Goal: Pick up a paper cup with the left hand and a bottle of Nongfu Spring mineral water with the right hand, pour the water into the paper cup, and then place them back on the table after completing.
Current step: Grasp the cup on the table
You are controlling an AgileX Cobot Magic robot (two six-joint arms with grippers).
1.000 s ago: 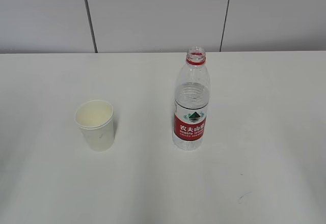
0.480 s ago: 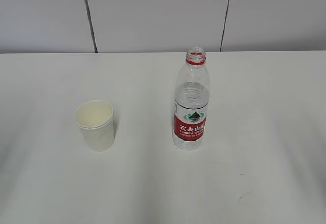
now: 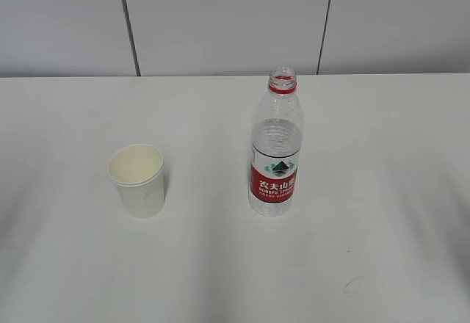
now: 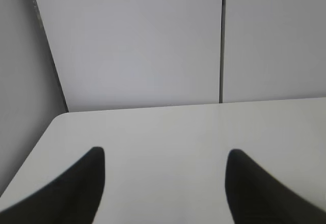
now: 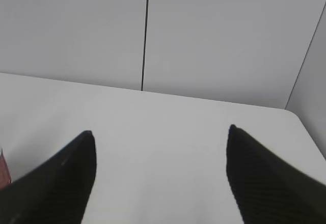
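Note:
A white paper cup [image 3: 137,180] stands upright and empty on the white table [image 3: 220,264], left of centre. A clear Nongfu Spring bottle [image 3: 276,147] with a red label and red neck ring stands uncapped to its right, holding clear water. Neither arm shows in the exterior view. In the left wrist view my left gripper [image 4: 164,154] is open and empty over bare table. In the right wrist view my right gripper [image 5: 160,132] is open and empty; a red sliver of the bottle's label [image 5: 4,169] shows at the left edge.
A grey panelled wall [image 3: 235,22] with dark seams runs behind the table. The table's far left corner [image 4: 61,117] shows in the left wrist view, its far right corner [image 5: 295,114] in the right wrist view.

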